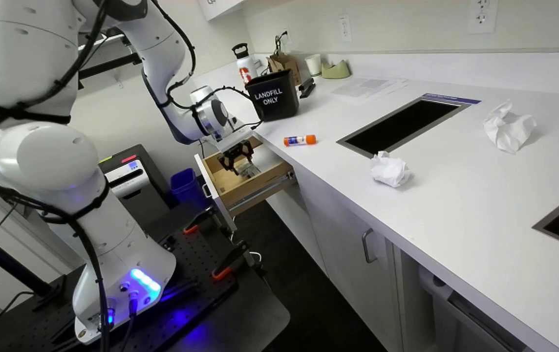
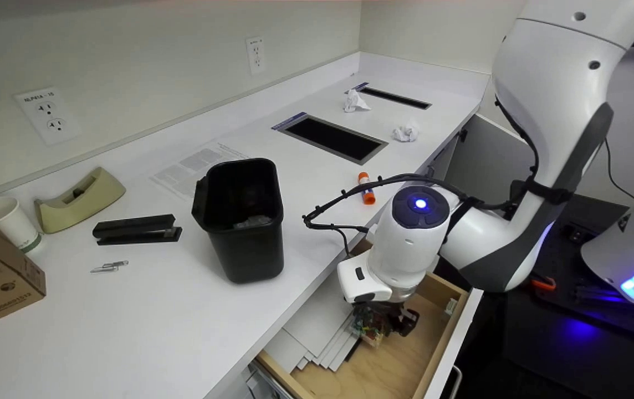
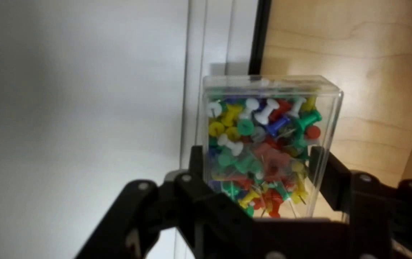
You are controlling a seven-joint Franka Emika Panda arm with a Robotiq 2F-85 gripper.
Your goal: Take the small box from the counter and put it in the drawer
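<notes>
Red and green pushpins (image 3: 278, 111), distinct only in wrist view, crowd the small box (image 3: 265, 145) the hand (image 3: 257, 163) clamps.

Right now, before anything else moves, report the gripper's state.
Gripper: closed, holding the clear box of push pins by its sides.

- Bright worktop (image 1: 455, 195), dark floor (image 1: 294, 274) in an exterior view.
- Blue light (image 1: 145, 281) glows from the robot's base (image 1: 118, 264).
- Wrist view looks soft, with glare on the drawer (image 3: 397, 72).
</notes>
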